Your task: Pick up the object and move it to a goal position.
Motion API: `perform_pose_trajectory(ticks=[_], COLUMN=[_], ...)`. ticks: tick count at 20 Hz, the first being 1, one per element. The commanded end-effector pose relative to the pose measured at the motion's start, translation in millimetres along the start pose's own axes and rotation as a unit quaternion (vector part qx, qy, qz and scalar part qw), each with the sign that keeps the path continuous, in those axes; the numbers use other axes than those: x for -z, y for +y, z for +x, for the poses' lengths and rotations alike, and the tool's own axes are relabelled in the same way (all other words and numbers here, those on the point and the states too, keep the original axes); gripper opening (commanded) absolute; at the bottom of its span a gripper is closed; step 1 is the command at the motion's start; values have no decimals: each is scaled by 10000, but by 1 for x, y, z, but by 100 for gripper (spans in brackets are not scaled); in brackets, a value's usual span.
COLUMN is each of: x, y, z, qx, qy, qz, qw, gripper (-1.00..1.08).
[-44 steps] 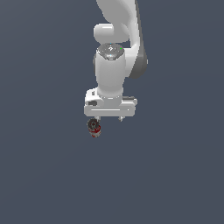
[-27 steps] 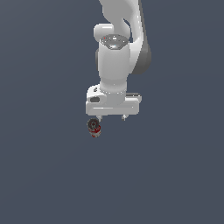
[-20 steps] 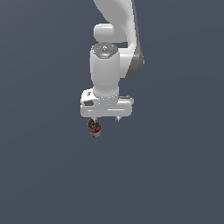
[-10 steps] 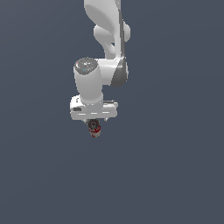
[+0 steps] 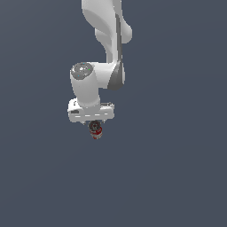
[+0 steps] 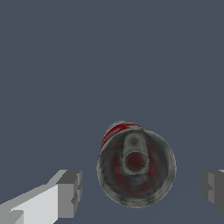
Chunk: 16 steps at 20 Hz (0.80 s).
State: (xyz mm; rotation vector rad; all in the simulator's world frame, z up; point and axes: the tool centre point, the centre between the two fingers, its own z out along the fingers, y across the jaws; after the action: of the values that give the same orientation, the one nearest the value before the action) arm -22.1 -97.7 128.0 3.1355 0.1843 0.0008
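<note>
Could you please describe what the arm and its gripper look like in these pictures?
The arm is glossy white with rounded links, a dark grey band at one joint and a grey round cap. The gripper has a white boxy body; its fingers end in blocky grey pads. No cables show.

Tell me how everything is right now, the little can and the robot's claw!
Small red-and-white can with a dark grey round end: not grabbed; it sits between the claw's fingers, grey end facing the wrist camera, with a gap on each side.
White robot claw with grey fingertips: open, right over the can, one fingertip on each side, touching nothing.
</note>
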Motion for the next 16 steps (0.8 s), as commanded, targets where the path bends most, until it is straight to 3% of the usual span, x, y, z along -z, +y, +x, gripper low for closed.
perform_pose_trajectory(ticks=[1, 16], x=[-1, -51], y=[0, 0], z=[0, -1], qx=[4, 16], qy=[1, -2], qz=[0, 3], qw=[10000, 10000], gripper=[100, 100])
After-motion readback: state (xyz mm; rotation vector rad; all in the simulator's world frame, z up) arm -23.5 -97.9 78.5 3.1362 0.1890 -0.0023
